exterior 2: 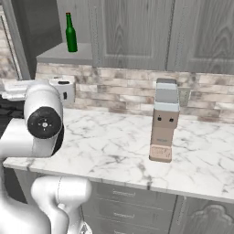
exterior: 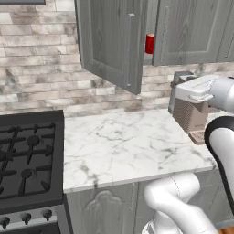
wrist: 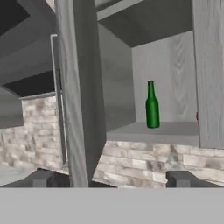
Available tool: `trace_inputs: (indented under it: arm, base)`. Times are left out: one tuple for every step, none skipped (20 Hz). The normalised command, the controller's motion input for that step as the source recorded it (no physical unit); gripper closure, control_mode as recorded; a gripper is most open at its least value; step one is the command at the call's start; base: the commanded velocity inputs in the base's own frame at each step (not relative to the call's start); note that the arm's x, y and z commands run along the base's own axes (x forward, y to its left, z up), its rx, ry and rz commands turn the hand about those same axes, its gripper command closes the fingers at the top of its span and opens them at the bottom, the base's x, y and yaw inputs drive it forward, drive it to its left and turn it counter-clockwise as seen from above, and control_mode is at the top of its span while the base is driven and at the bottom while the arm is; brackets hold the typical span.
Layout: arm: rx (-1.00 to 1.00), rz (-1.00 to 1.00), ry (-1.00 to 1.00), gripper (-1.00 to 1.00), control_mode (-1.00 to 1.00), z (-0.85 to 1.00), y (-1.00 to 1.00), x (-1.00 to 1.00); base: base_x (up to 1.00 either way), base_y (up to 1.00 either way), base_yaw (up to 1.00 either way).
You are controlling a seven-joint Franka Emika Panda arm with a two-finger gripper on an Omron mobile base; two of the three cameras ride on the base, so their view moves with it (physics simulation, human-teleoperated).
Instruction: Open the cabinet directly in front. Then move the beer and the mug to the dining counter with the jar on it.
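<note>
Above the marble bench [exterior: 123, 146], the cabinet [wrist: 205, 65] has its left door [exterior: 114, 41] swung out and its right door shut. Beer [wrist: 152, 106] stands upright on the bottom shelf [wrist: 148, 131], near the back wall, at 1 o'clock from the tool [wrist: 111, 178]. Mug [exterior: 149, 44] sits on the same shelf, mostly hidden behind the shut door's edge. Tool is spread wide, pinching nothing; the open door's edge rises between its tips. Coffee machine [exterior 2: 163, 119] stands on the bench.
</note>
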Motion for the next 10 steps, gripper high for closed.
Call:
trace_inputs:
  arm:
    - [0.08, 0.33, 0.09, -1.00, -1.00, 0.00, -0.26, 0.81]
    - [0.06, 0.30, 0.09, -1.00, -1.00, 0.00, -0.15, 0.89]
    - [0.07, 0.28, 0.09, -1.00, -1.00, 0.00, -0.04, 1.00]
    - [0.08, 0.27, 0.09, -1.00, -1.00, -0.09, 0.00, 1.00]
    - [0.09, 0.25, 0.10, -1.00, -1.00, -0.14, 0.00, 1.00]
    - [0.11, 0.25, 0.11, -1.00, -1.00, -0.11, 0.00, 1.00]
    - [0.12, 0.25, 0.14, -1.00, -1.00, -0.05, 0.00, 1.00]
    - [0.13, 0.26, 0.14, -1.00, -1.00, -0.02, 0.00, 1.00]
    - [0.09, 0.26, 0.11, -1.00, -1.00, -0.09, 0.12, 1.00]
    - [0.10, 0.28, 0.10, -1.00, -1.00, -0.02, 0.08, 1.00]
  base:
    - [0.00, 0.00, 0.00]
    - [0.00, 0.00, 0.00]
    - [0.00, 0.00, 0.00]
    - [0.00, 0.00, 0.00]
    - [0.00, 0.00, 0.00]
    - [0.00, 0.00, 0.00]
    - [0.00, 0.00, 0.00]
    - [0.00, 0.00, 0.00]
    - [0.00, 0.00, 0.00]
    - [0.00, 0.00, 0.00]
